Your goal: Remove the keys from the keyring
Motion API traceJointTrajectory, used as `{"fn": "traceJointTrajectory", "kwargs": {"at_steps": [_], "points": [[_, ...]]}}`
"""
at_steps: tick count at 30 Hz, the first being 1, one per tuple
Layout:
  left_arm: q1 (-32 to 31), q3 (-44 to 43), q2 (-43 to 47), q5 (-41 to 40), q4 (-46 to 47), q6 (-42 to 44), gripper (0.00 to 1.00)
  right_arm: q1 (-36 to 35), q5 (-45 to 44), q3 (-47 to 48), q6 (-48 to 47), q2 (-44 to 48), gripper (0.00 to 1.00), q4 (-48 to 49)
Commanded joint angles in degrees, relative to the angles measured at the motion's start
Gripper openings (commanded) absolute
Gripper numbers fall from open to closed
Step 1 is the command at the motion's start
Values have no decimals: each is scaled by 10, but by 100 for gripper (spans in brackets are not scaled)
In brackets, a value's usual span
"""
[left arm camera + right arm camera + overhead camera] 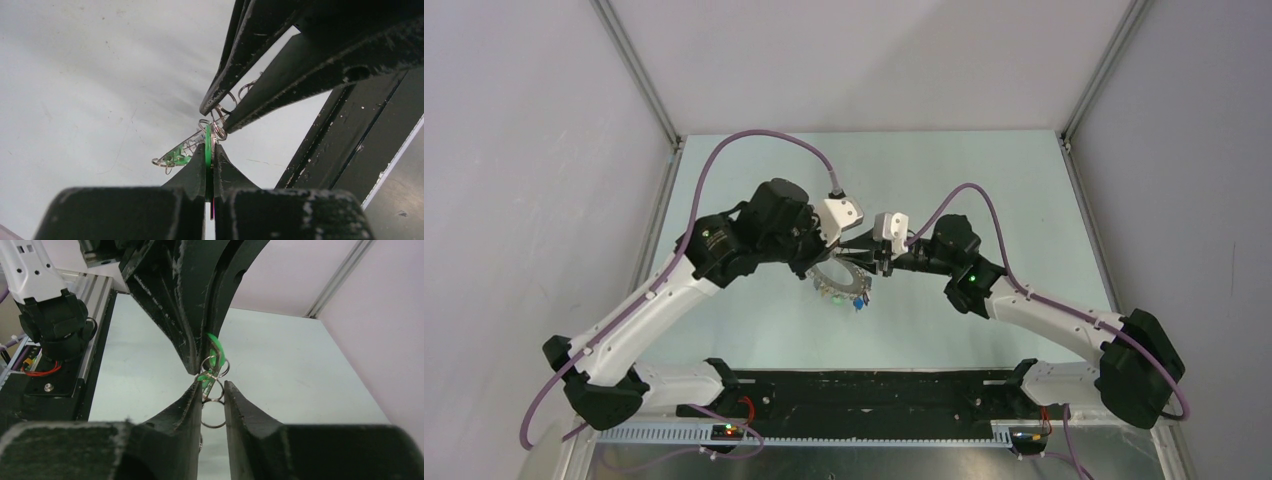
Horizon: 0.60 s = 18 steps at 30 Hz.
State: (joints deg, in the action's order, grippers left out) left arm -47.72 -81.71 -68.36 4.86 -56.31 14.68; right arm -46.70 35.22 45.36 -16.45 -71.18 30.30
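Note:
The keyring (834, 283), a grey ring fringed with small keys, hangs under both grippers over the table; a blue key (861, 303) shows at its near rim. My left gripper (824, 255) is shut on a flat green key tag (208, 142), seen edge-on between its jaws (210, 145). The tag also shows in the right wrist view (215, 345). My right gripper (876, 265) meets it tip to tip. Its jaws (213, 387) stand slightly apart, open around a small wire ring (212, 426) linked to the tag. More small rings and a green piece (172, 157) trail to the left.
The pale table (984, 170) lies between grey walls with metal frame posts (639, 75). A black base plate (874, 390) and cable tray run along the near edge. Purple cables (754, 140) arch over both arms.

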Motion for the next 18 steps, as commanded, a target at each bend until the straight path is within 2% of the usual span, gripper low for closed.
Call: {"fn": "traceJointTrajectory", "kwargs": {"at_steps": [1,6,13,18], "points": [[-2,-8,35,-8,48,17,0,0,15,13,0,10,30,-38],[-3,-10,35,7,48,20,0,-1,17,13,1,7,36,-36],[-4,-9,38,14,48,26,0,1,19,13,3,3,36,-25],[-4,-10,38,12,48,27,0,2,26,13,5,4,19,-26]]}}
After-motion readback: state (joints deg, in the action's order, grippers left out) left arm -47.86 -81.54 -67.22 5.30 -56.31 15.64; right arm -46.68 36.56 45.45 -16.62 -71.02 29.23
